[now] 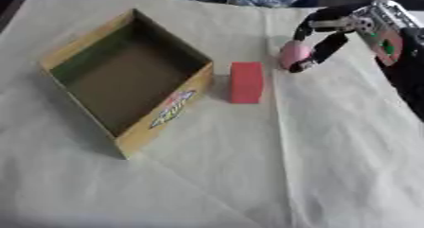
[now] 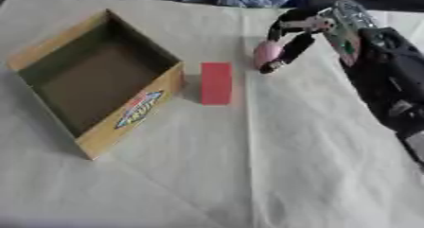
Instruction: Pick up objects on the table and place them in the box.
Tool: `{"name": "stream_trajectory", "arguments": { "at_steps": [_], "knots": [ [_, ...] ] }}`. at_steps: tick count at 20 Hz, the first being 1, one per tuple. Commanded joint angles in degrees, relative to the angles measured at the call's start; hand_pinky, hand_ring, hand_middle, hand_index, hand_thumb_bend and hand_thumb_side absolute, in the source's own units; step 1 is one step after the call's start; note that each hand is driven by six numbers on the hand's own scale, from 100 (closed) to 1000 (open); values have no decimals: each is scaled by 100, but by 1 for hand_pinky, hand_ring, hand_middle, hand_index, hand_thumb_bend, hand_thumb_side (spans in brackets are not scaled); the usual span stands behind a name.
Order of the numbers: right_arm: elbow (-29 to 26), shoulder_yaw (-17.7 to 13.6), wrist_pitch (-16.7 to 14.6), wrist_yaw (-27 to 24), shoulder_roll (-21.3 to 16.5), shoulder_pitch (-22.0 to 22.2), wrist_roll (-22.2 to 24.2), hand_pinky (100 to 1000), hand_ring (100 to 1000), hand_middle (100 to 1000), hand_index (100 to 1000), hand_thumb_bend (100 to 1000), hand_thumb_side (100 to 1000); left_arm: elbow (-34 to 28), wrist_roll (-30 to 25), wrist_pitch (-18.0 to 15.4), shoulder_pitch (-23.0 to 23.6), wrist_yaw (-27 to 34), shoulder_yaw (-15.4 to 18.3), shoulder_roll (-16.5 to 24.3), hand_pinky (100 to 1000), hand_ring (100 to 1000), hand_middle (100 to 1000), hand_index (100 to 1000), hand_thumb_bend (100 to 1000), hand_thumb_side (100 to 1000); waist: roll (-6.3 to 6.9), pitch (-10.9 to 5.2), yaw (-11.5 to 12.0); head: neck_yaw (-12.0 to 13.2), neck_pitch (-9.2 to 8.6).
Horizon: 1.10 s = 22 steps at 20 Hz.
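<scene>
Box (image 1: 124, 75) sits left on worktop (image 1: 248, 175); block (image 1: 246, 82) just right of it; rounded object (image 1: 291, 55) behind-right, in right hand (image 1: 327, 40).

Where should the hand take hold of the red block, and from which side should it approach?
Probably from above, fingers across the red block on its two long sides. It lies flat with its narrow width between them. The side toward the box has only a slim gap.

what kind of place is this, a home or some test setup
Most likely a robot test or data-collection bench, not a home: a table under a plain white cloth, one empty cardboard box, a red block, and the right hand curled round a pink object.
</scene>
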Motion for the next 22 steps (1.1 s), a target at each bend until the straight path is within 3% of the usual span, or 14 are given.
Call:
{"name": "stream_trajectory", "arguments": {
  "at_steps": [1, 5, 8, 10, 17, 22],
  "knots": [
    [53, -43, 29, 121, -67, -133, -130, 869, 839, 754, 842, 648, 651, -81, -44, -4, -33, -28, -3, 68, 625, 787, 1000, 756, 346, 1000, 18, -92, 4, 2, -7],
    [163, -42, 27, 260, -17, -141, -253, 864, 832, 741, 832, 659, 625, -81, -77, -3, -35, -39, -6, 59, 625, 787, 1000, 756, 347, 1000, 16, -85, 10, -6, -16],
    [230, -52, 39, 365, 22, -151, -428, 835, 800, 682, 792, 645, 554, -81, -99, 0, -36, -47, -8, 51, 625, 787, 1000, 756, 345, 1000, 16, -76, 14, -6, -18],
    [269, -67, 87, 355, 48, -142, -566, 819, 777, 651, 769, 572, 536, -81, -113, 5, -34, -50, -9, 49, 625, 788, 1000, 756, 345, 1000, 18, -71, 16, -6, -13],
    [339, -59, 244, 163, 92, -150, -739, 793, 749, 629, 747, 471, 460, -81, -184, 16, -38, -72, -15, 44, 625, 788, 1000, 756, 347, 1000, 17, -65, 17, -2, -10],
    [380, -54, 333, 44, 113, -155, -758, 786, 742, 622, 739, 375, 460, -81, -256, 29, -36, -86, -22, 40, 624, 789, 1000, 756, 346, 1000, 16, -61, 15, 9, -10]
  ]
}}
